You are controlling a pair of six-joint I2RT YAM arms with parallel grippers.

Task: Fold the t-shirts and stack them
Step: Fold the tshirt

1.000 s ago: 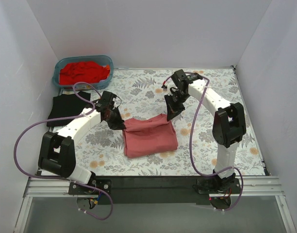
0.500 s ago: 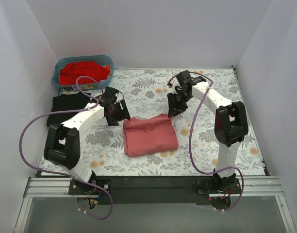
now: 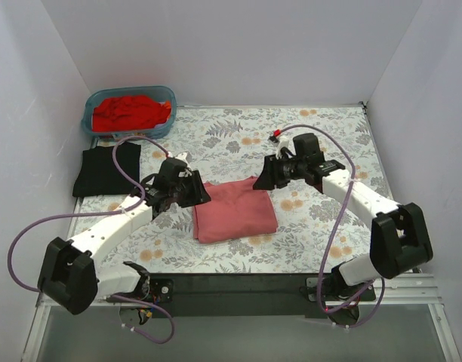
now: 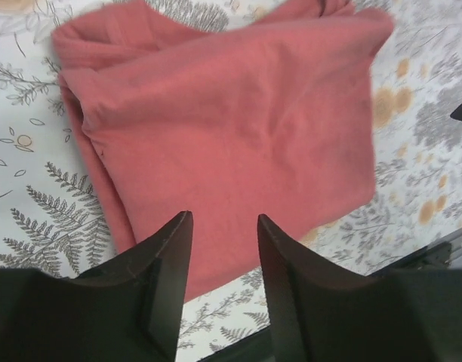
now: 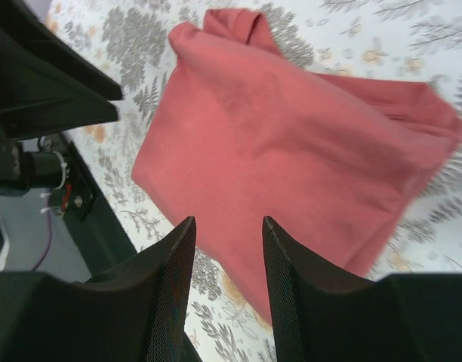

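Looks like time to pick up the folded pink shirt [image 3: 235, 210] and put it on a pile. Best to grab both side edges at once, down low. Pinch all the layers together to keep the fold shut. Lift slow and level. Set down flat on the black shirt [image 3: 103, 170], most likely the start of the pile, with edges lined up. Could sag or fall open if pinched by the top layer only.

Fingers apart on the left gripper [image 3: 192, 191], with nothing held. Same for the right gripper [image 3: 266, 175]: part open, nothing held. One by the far left corner of the pink shirt, one by the far right corner. Touching the cloth or just above it? Neither, both well above it.

Pink shirt in the middle of the flowery cover [image 3: 329, 136], between the two grippers. Folded into a rough square. Layers peeking out along the left edge, seen well from the left wrist. A lumpy bit at the far corner. A few soft creases across the top. Black shirt flat by the left wall, well apart. Red shirts [image 3: 131, 111] heaped in the blue bin [image 3: 87, 121] at the far left corner.
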